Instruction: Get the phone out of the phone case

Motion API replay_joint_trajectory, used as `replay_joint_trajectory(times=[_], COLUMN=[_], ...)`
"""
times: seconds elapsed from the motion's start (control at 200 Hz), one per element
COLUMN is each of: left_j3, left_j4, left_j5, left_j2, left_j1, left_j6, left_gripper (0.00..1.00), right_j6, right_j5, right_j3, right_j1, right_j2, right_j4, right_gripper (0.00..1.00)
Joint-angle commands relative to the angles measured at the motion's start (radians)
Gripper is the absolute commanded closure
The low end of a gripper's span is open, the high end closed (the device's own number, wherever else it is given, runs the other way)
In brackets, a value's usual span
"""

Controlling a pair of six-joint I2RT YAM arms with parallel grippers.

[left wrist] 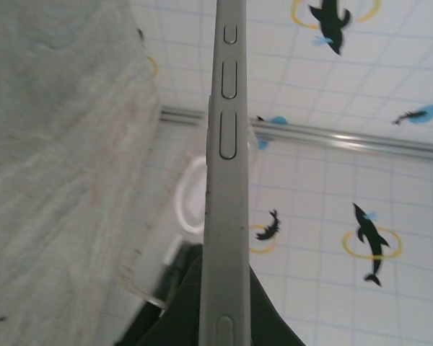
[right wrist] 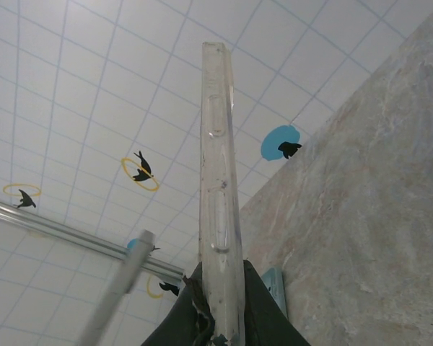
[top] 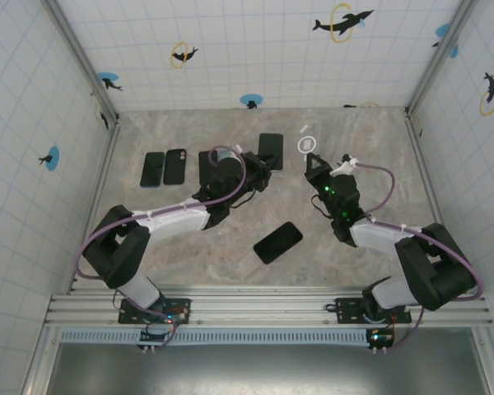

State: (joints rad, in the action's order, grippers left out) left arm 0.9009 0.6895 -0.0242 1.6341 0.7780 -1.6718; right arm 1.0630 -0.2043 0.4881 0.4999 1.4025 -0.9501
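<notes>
Bright even light, soft shadows, close-ups blurred

Grey phone [left wrist: 224,180], clear case [right wrist: 220,216], marbled beige table [top: 189,263], white grid walls [top: 255,41] with dolphins

Open worktop [top: 387,164] lay back right. A black phone [top: 277,242] lay between the arms, two phones [top: 174,166] crowded the back left, and the raised phone [top: 270,151] and clear case [top: 308,145] narrowed the middle gap.

On my left wrist feed the phone [left wrist: 224,180] stands edge-on and runs off the frame at 12 and 6 o'clock, both faces hidden. The clear case [right wrist: 220,194] is cut off at 6 o'clock; overhead I barely make it out.
</notes>
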Motion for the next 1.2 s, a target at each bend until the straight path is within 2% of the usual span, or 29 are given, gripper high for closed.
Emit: replay_joint_trajectory(times=[0.0, 0.17, 0.345, 0.576, 0.676, 1.041, 1.191], left_j3=[-0.012, -0.005, 0.067, 0.067, 0.129, 0.230, 0.273], left_j4=[0.086, 0.156, 0.142, 0.177, 0.179, 0.125, 0.058], left_j5=[0.003, -0.029, -0.074, -0.105, -0.123, -0.183, -0.198], left_j2=[0.037, 0.142, 0.249, 0.349, 0.388, 0.501, 0.527], left_j1=[-0.030, -0.065, -0.102, -0.133, -0.144, -0.160, -0.166], left_j6=[0.045, 0.042, 0.064, 0.040, 0.037, -0.014, -0.023], left_gripper=[1.00, 1.00, 1.00, 1.00, 1.00, 1.00, 0.97], right_j6=[0.005, 0.020, 0.033, 0.051, 0.057, 0.090, 0.098], right_j5=[0.030, 0.043, 0.057, 0.075, 0.085, 0.108, 0.113], right_j3=[-0.027, -0.032, -0.045, -0.072, -0.073, -0.079, -0.084], right_j1=[-0.011, -0.021, -0.033, -0.048, -0.053, -0.067, -0.072], right_j2=[-0.023, -0.020, -0.016, -0.004, 0.005, 0.047, 0.055], right_j4=[0.003, 0.004, -0.010, -0.031, -0.037, -0.060, -0.064], right_gripper=[1.00, 1.00, 1.00, 1.00, 1.00, 1.00, 1.00])
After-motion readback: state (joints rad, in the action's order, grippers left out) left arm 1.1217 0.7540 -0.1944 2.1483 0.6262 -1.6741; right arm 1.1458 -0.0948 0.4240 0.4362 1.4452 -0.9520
